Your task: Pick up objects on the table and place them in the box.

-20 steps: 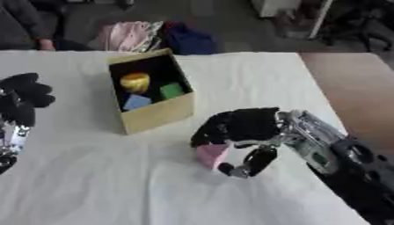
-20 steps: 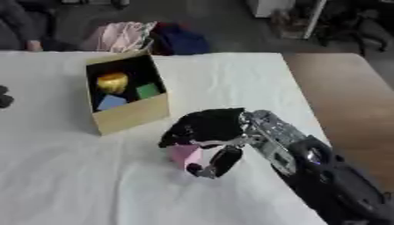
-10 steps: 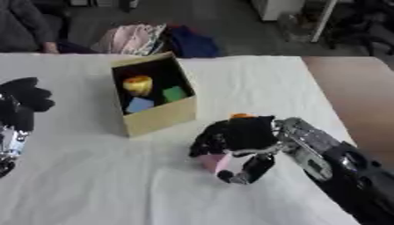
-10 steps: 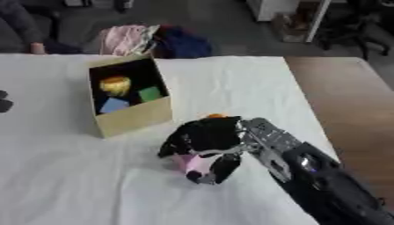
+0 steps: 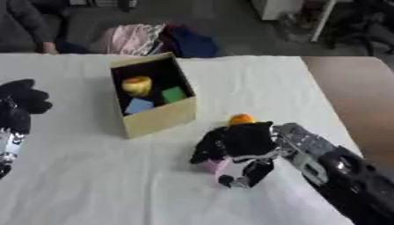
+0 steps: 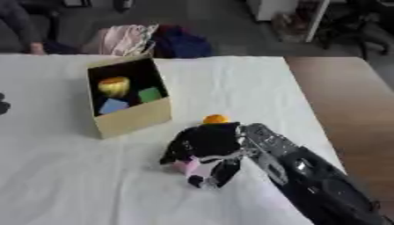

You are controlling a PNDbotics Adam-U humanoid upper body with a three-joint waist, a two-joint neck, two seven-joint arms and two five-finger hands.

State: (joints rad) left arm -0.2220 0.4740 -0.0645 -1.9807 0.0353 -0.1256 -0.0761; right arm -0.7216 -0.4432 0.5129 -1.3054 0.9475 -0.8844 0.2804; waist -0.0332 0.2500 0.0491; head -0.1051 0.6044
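Observation:
A tan cardboard box (image 5: 158, 119) stands open on the white table; inside lie a yellow object (image 5: 137, 85), a green block (image 5: 174, 94) and a blue block (image 5: 139, 105). My right hand (image 5: 238, 141) rests on the cloth just right of the box, its fingers curled over a pink object (image 5: 209, 165) that mostly hides beneath them. A small orange object (image 5: 241, 119) peeks out right behind that hand. My left hand (image 5: 21, 102) shows at the left edge, fingers pointing right, holding nothing.
The white table (image 5: 92, 184) ends at the right in a brown wooden surface (image 5: 350, 96). Beyond the far edge lie pink cloth (image 5: 129, 38) and a dark blue bundle (image 5: 191, 44).
My right hand has slid a little away from the box and lowered onto the pink object, and the orange object has come into sight behind it. The camera shifted slightly.

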